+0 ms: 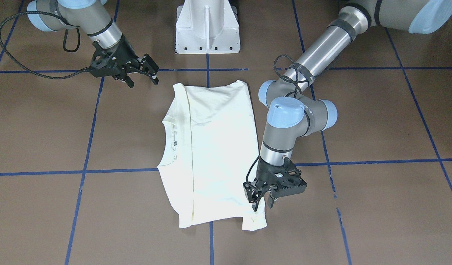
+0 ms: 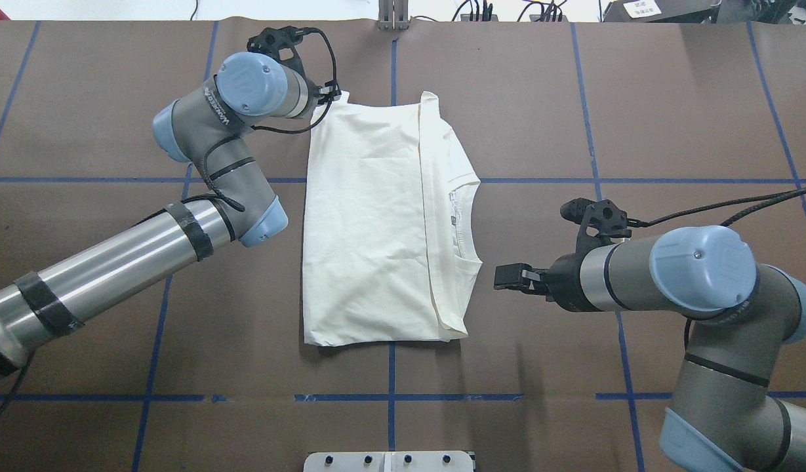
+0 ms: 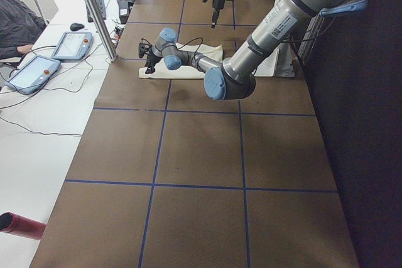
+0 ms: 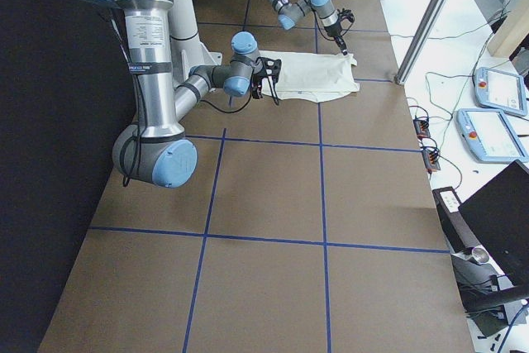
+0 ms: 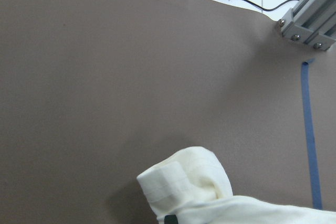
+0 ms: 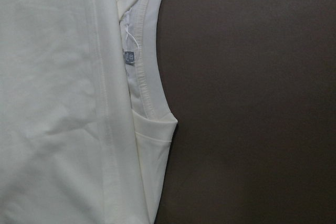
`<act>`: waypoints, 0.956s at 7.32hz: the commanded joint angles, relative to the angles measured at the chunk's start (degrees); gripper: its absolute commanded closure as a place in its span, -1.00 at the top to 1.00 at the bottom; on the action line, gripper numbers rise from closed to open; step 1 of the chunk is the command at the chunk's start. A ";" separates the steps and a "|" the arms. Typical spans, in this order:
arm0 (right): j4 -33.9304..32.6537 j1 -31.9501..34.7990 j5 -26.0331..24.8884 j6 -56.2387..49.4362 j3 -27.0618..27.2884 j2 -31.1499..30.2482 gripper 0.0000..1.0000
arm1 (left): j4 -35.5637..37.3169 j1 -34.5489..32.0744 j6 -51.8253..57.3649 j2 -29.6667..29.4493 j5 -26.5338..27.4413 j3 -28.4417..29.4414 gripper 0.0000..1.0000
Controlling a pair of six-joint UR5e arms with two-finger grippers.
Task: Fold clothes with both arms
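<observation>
The cream-white shirt (image 1: 211,147) lies flat in the middle of the brown table, sides folded in and plain side up, so no print shows. Its collar (image 6: 149,93) and neck label face my right gripper (image 1: 144,83). That gripper hangs open, above the table and clear of the shirt (image 2: 370,229) on its collar side. My left gripper (image 1: 263,204) points down at the shirt's far corner, away from the collar. A gap shows between its fingers, one over the cloth and one just off the hem. A rolled corner (image 5: 184,182) fills the bottom of the left wrist view.
The white pedestal (image 1: 207,29) stands at the robot's side of the table. Blue tape lines (image 2: 391,396) cross the brown mat. An aluminium post (image 3: 94,10), two teach pendants (image 3: 69,45) and a person's dark sleeve (image 3: 16,29) are beyond the far edge.
</observation>
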 commanded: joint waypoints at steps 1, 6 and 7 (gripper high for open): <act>-18.00 -0.16 -0.69 -6.27 -3.43 12.74 1.00 | 4.16 -1.56 4.81 3.98 -5.52 -6.76 1.00; -28.88 -4.29 -1.58 -16.13 -20.92 27.29 1.00 | 16.41 -1.21 6.17 19.99 -10.58 -37.38 1.00; -28.90 -4.82 -1.23 -16.75 -21.99 27.05 1.00 | 16.32 -0.95 6.00 20.00 -10.49 -37.21 1.00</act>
